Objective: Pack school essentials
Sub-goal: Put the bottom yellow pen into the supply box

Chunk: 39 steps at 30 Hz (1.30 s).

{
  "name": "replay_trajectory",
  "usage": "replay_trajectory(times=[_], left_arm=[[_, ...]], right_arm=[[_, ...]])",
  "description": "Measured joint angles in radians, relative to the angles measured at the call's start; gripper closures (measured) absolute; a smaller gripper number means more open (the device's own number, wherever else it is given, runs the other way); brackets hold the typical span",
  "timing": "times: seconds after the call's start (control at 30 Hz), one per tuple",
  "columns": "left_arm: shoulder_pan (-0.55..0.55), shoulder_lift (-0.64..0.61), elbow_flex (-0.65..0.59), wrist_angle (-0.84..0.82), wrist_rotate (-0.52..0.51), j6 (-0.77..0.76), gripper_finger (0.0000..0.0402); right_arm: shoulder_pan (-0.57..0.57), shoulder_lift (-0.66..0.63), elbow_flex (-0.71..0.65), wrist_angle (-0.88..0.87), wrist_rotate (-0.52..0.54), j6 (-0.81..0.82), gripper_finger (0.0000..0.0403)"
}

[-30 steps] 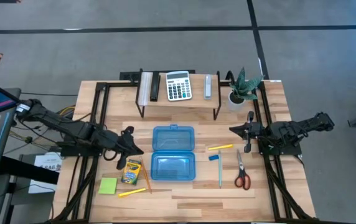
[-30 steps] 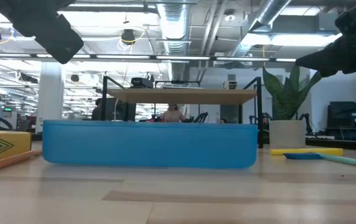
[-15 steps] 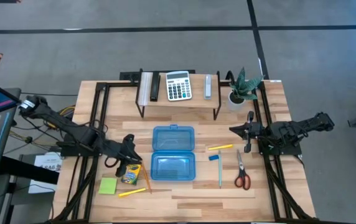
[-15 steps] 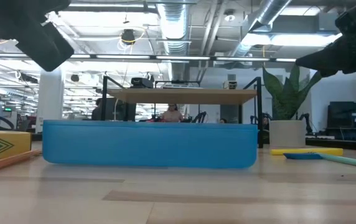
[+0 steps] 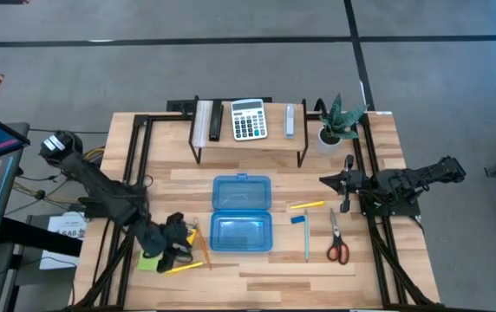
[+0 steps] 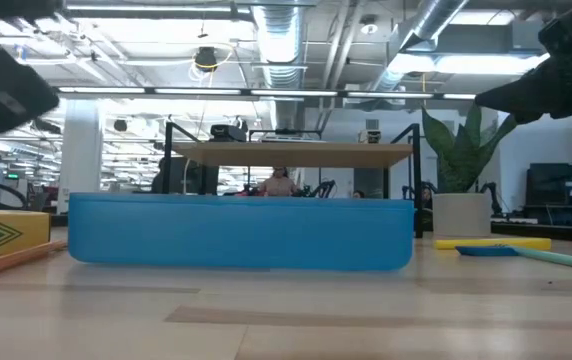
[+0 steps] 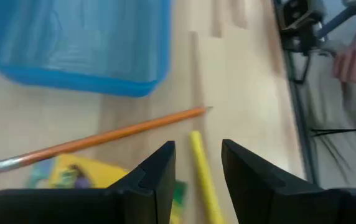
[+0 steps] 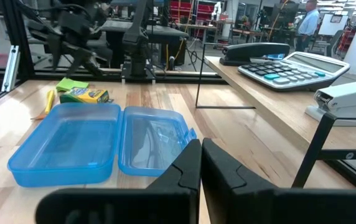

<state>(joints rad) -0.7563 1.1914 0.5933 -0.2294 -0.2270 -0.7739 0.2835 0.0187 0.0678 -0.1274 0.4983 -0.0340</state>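
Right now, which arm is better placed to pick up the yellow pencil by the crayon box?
The left. Its hand hangs open right over the yellow pencil and crayon box; the right hand waits across the table, shut.

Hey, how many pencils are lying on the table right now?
3. One yellow pencil lies right of the blue case. An orange pencil and another yellow pencil lie left of it, by the left gripper. The arm might hide more.

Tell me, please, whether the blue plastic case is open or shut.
Open: the blue plastic case lies spread flat, lid beside base, and both halves look empty in the right wrist view.
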Motion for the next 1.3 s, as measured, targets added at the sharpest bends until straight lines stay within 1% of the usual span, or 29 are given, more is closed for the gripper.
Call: replay_trajectory(times=[0.1, 0.2, 0.27, 0.43, 0.53, 0.73, 0.97, 1.3], left_arm=[[-0.048, 0.055, 0.075, -0.074, -0.033, -0.044, 0.0284], [-0.091, 0.12, 0.143, -0.176, -0.04, -0.138, 0.0284], [-0.121, 0.165, 0.168, -0.217, -0.039, -0.199, 0.0281], [-0.176, 0.269, 0.187, -0.223, 0.0, -0.332, 0.025], [-0.203, 0.308, 0.189, -0.216, 0.028, -0.43, 0.0233], [-0.257, 0.369, 0.189, -0.21, 0.025, -0.571, 0.0226], [-0.273, 0.439, 0.194, -0.204, 0.069, -0.63, 0.0226], [-0.269, 0.443, 0.194, -0.23, 0.086, -0.635, 0.0226]], right_arm=[[0.0, 0.0, 0.0, 0.0, 0.0, 0.0, 0.0369], [0.0, 0.0, 0.0, 0.0, 0.0, 0.0, 0.0369], [0.0, 0.0, 0.0, 0.0, 0.0, 0.0, 0.0369], [0.0, 0.0, 0.0, 0.0, 0.0, 0.0, 0.0369], [0.0, 0.0, 0.0, 0.0, 0.0, 0.0, 0.0369], [0.0, 0.0, 0.0, 0.0, 0.0, 0.0, 0.0369], [0.0, 0.0, 0.0, 0.0, 0.0, 0.0, 0.0369], [0.0, 0.0, 0.0, 0.0, 0.0, 0.0, 0.0369]])
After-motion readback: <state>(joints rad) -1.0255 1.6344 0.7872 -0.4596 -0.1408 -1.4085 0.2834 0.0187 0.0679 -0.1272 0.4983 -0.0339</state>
